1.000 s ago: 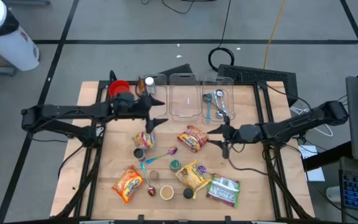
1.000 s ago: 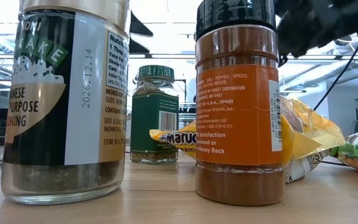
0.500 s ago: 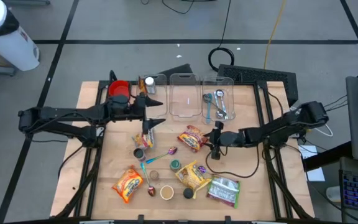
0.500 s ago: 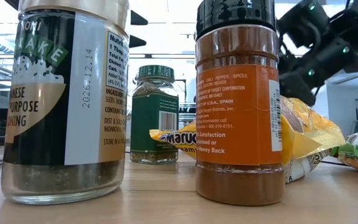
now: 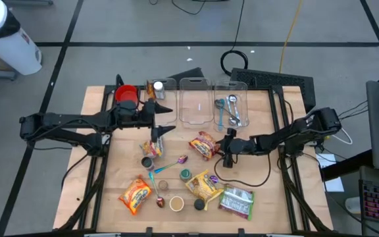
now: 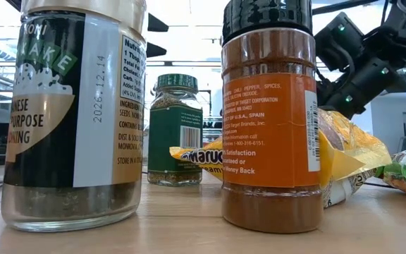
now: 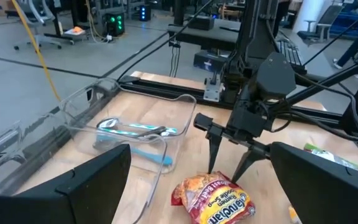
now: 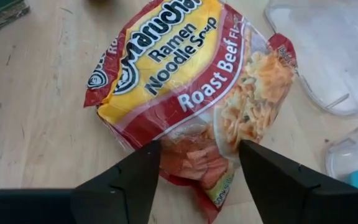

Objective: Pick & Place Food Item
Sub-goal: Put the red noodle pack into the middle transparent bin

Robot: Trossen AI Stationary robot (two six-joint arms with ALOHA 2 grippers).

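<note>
Right claw (image 8: 196, 163) half open, empty, straddling near end of ramen packet (image 8: 185, 81); packet's long axis probably runs diagonally away. Left claw (image 5: 170, 120) released, farther off.

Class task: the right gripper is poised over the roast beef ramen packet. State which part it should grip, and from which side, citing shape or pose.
Grip the ramen packet by its near short end, coming from above. It lies flat on the table, and the open right gripper already straddles that crinkled end, which looks thin enough to pinch.
</note>
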